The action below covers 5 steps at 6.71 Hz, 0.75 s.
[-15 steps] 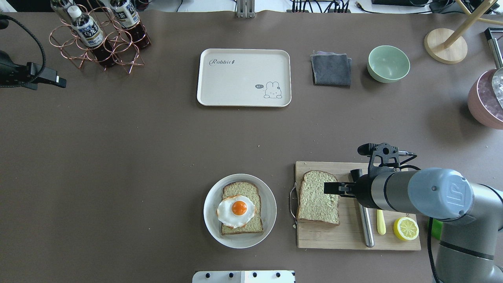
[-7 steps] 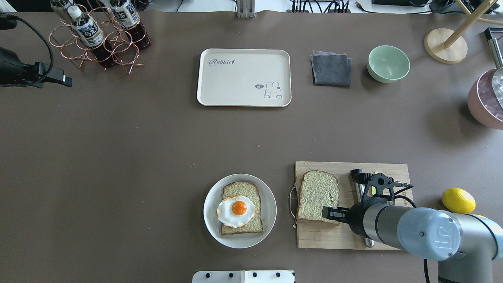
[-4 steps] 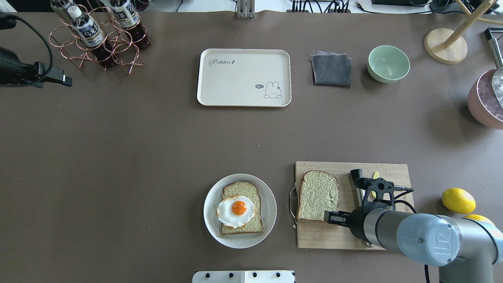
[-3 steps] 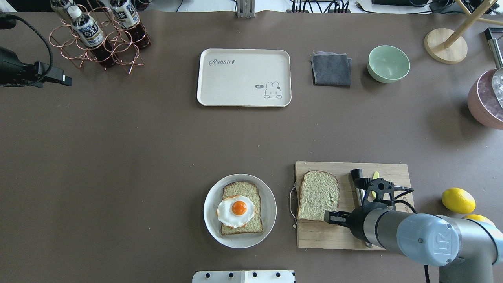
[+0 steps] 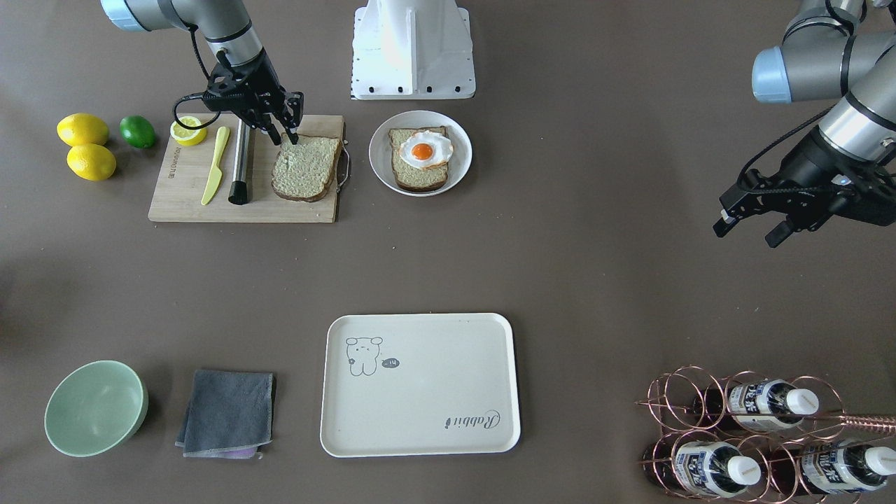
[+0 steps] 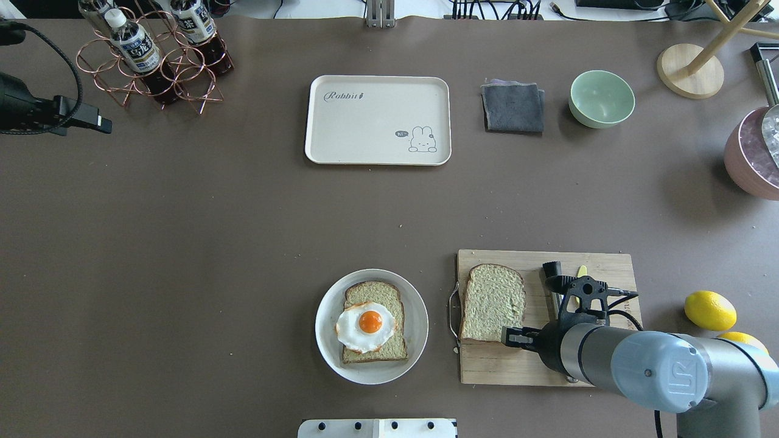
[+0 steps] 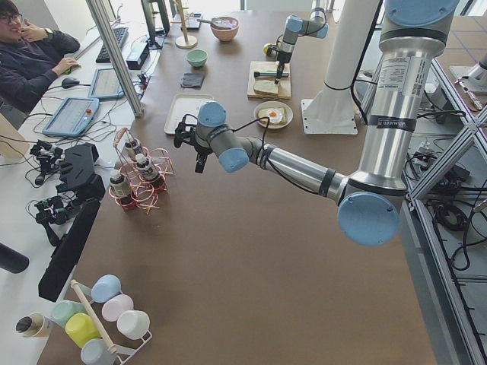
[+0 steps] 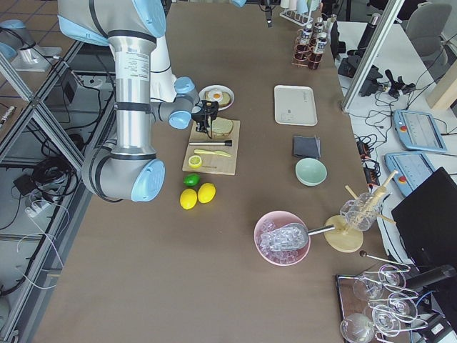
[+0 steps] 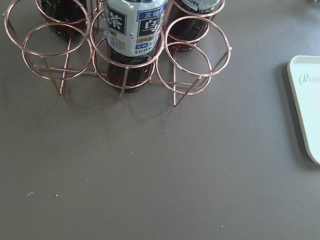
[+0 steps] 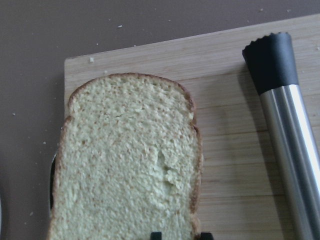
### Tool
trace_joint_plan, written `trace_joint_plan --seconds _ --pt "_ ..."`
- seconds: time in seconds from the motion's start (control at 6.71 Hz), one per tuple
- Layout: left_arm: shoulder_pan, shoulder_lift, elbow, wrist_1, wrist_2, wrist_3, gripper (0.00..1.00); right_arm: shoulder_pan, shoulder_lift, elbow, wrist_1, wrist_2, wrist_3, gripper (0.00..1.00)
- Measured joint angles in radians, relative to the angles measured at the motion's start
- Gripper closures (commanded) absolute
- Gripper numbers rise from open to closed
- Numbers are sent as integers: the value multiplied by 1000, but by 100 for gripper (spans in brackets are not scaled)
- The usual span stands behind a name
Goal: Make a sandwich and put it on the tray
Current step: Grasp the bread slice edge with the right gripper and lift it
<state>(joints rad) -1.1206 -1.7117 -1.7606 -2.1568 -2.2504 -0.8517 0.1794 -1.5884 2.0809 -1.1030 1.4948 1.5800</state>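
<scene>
While our right pincer (image 6: 510, 336) stands spread astride the near crust corner of the loose bread slice (image 6: 492, 301) on the cutting board (image 6: 487, 366), we should pinch gently, lift level, and cap the egg (image 6: 367, 325) on the plate (image 6: 417, 328).

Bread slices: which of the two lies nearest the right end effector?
The bare slice on the cutting board, beside the right end effector; the other slice, on the white plate, carries a fried egg.

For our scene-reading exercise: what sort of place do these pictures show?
Probably a robotics lab staged as a kitchen: a robot arm at a table, tablets beside it, bread on a board.
</scene>
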Motion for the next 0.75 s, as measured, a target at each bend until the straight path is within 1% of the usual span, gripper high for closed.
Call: trace_joint_plan --seconds 0.45,0.6,0.75 --pt "0 0 0 0 0 2 1 -11 -1 -4 -1 1 -3 63" --pt "0 0 1 0 0 2 1 -13 0 -8 -1 2 -7 79" --pt "0 -2 1 0 0 2 1 -14 2 -9 -2 4 -10 100"
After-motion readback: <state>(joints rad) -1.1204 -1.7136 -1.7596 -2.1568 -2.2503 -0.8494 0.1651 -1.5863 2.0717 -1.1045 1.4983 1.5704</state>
